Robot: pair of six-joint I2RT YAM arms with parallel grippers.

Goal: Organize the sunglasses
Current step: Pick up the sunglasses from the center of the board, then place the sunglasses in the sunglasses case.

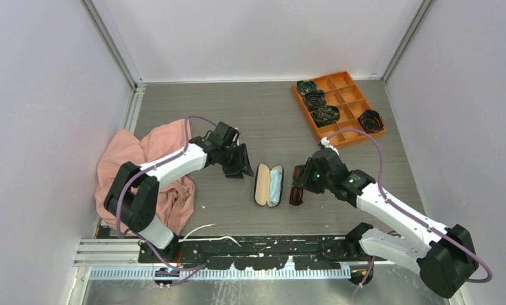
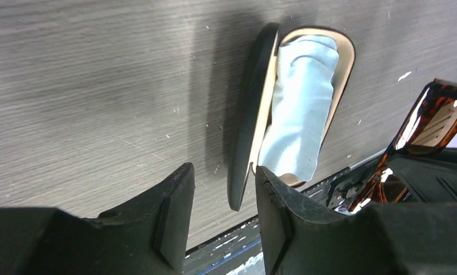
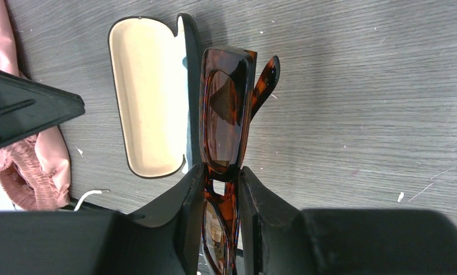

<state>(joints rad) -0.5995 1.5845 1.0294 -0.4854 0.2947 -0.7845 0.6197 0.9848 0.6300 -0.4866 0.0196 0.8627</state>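
Observation:
The sunglasses (image 3: 225, 114), folded, with a tortoise-brown frame and reddish-brown lenses, are pinched at the bridge between my right gripper's (image 3: 221, 195) fingers. In the top view they (image 1: 297, 185) hang just right of the open black glasses case (image 1: 268, 185). The case has a tan lining (image 3: 145, 97) and holds a light blue cloth (image 2: 303, 109). My left gripper (image 2: 225, 195) is open and empty, its fingers low over the table. In the top view it (image 1: 237, 166) is just left of the case.
A pink cloth (image 1: 150, 171) lies bunched at the left under the left arm. An orange divided tray (image 1: 339, 107) at the back right holds several dark coiled bundles (image 1: 315, 100). A white cable (image 1: 202, 230) lies near the front rail.

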